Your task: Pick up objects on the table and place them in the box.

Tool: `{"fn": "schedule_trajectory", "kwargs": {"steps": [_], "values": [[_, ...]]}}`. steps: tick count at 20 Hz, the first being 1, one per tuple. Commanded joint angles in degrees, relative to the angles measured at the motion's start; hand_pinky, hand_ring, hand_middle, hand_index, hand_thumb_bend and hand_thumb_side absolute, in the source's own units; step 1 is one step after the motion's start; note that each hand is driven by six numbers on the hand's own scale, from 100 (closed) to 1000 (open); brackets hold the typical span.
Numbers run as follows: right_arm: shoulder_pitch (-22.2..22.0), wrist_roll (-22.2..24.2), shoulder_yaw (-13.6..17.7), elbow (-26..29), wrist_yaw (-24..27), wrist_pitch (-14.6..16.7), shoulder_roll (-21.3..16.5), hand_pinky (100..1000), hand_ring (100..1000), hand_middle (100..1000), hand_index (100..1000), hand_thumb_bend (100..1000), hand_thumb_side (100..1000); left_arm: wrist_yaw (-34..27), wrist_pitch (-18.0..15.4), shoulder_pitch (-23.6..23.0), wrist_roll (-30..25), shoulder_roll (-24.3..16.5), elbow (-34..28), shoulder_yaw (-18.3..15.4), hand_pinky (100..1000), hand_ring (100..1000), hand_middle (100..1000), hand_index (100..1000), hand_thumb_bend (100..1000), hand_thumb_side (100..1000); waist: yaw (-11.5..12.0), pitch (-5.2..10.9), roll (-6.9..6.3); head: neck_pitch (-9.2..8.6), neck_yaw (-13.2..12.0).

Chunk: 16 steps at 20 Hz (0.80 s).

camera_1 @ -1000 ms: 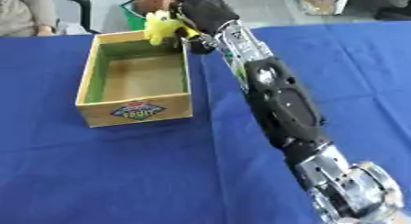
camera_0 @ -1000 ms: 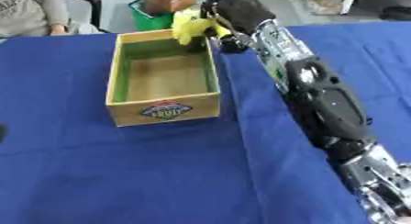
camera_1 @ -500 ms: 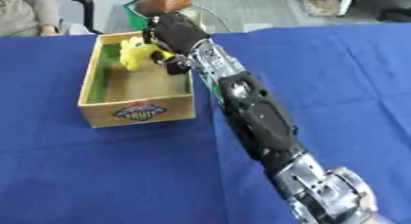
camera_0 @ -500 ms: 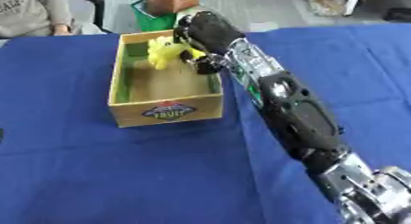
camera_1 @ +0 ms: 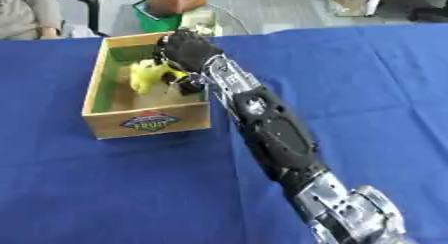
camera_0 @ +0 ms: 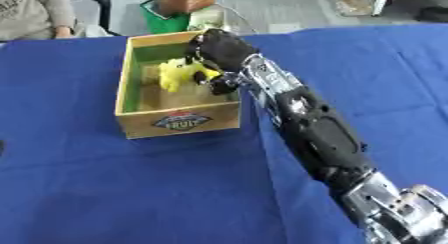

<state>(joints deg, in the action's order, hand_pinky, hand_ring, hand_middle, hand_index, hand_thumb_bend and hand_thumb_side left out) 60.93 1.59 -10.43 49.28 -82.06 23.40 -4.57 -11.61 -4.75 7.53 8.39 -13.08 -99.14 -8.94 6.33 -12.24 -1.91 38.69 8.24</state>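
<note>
Right hand (camera_1: pixel 185 50) fingers clasp a yellow object (camera_1: pixel 147 76) (inside the box (camera_1: pixel 149 122)).

The cloth (camera_0: pixel 105 188) is deep blue. The box (camera_0: pixel 179 122) is tan wood with green inner walls and a dark diamond-shaped label with a red top edge. The toy (camera_0: pixel 179 73) is yellow. The right hand (camera_0: pixel 217 50) is black; its arm is black with silver joints.

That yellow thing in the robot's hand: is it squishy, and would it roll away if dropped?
The yellow thing looks lumpy and uneven, so it probably won't roll far. The right hand carries it alone over the box, suggesting it is light. Whether it squishes isn't visible.
</note>
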Motion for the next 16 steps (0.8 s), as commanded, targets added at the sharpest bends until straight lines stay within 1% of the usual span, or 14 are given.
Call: {"fn": "schedule_trajectory", "kwargs": {"steps": [1, 2, 3, 5, 6, 7, 8, 10, 12, 15, 16], "values": [[1.08, 3.97, -0.18, 0.03, 0.93, 1.83, -0.08, 900, 751, 641, 730, 100, 100, -0.35, -0.08, 0.46, -0.19, -0.60, -0.83, -0.07, 486, 388, 454, 612, 741, 207, -0.07, 0.85, -0.03, -0.35, 0.00], [1.12, 5.30, -0.16, 0.12, 1.09, 2.13, -0.09, 916, 780, 724, 803, 100, 100, -0.32, -0.06, 0.48, -0.23, -0.61, -0.82, -0.07, 486, 388, 454, 612, 742, 207, -0.13, 0.86, 0.00, -0.36, -0.03], [1.17, 6.53, -0.12, 0.32, 1.25, 2.26, -0.13, 932, 808, 787, 856, 100, 106, -0.29, -0.05, 0.49, -0.26, -0.61, -0.82, -0.07, 486, 388, 454, 612, 742, 207, -0.20, 0.87, 0.04, -0.36, -0.06], [1.24, 8.29, 0.05, 1.03, 1.64, 1.95, -0.24, 944, 837, 850, 901, 100, 108, -0.25, -0.03, 0.50, -0.28, -0.61, -0.83, -0.11, 487, 388, 454, 612, 742, 207, -0.31, 0.88, 0.12, -0.37, -0.08], [1.29, 8.76, 0.12, 1.41, 1.80, 1.61, -0.33, 949, 852, 884, 937, 103, 106, -0.23, -0.02, 0.51, -0.27, -0.63, -0.83, -0.12, 487, 388, 454, 612, 742, 207, -0.34, 0.89, 0.15, -0.38, -0.11], [1.33, 8.99, 0.18, 1.78, 1.94, 1.16, -0.41, 952, 859, 895, 948, 123, 129, -0.22, -0.02, 0.53, -0.26, -0.64, -0.84, -0.13, 487, 388, 454, 612, 741, 207, -0.37, 0.90, 0.18, -0.39, -0.14], [1.36, 9.07, 0.23, 2.17, 1.98, 0.67, -0.51, 956, 870, 916, 964, 160, 187, -0.22, -0.03, 0.55, -0.25, -0.65, -0.85, -0.15, 486, 388, 454, 612, 742, 207, -0.39, 0.91, 0.21, -0.41, -0.16], [1.38, 8.81, 0.39, 2.99, 1.97, -0.42, -0.69, 957, 872, 921, 967, 208, 286, -0.20, -0.02, 0.55, -0.21, -0.67, -0.85, -0.18, 486, 388, 454, 612, 742, 207, -0.41, 0.93, 0.24, -0.43, -0.22], [1.38, 7.98, 0.68, 3.84, 2.22, -1.61, -0.88, 957, 870, 922, 967, 211, 289, -0.20, -0.02, 0.56, -0.17, -0.68, -0.85, -0.20, 487, 388, 454, 612, 742, 207, -0.45, 0.94, 0.27, -0.44, -0.22], [1.40, 6.13, 1.36, 5.67, 2.79, -3.62, -1.41, 953, 863, 915, 962, 181, 232, -0.20, -0.03, 0.58, -0.12, -0.69, -0.88, -0.24, 487, 388, 454, 612, 743, 207, -0.61, 1.00, 0.25, -0.48, -0.33], [1.40, 5.58, 1.66, 6.39, 3.05, -4.21, -1.65, 953, 861, 911, 961, 170, 230, -0.20, -0.03, 0.57, -0.10, -0.69, -0.87, -0.25, 486, 387, 454, 612, 743, 207, -0.69, 1.03, 0.24, -0.45, -0.36]]}}
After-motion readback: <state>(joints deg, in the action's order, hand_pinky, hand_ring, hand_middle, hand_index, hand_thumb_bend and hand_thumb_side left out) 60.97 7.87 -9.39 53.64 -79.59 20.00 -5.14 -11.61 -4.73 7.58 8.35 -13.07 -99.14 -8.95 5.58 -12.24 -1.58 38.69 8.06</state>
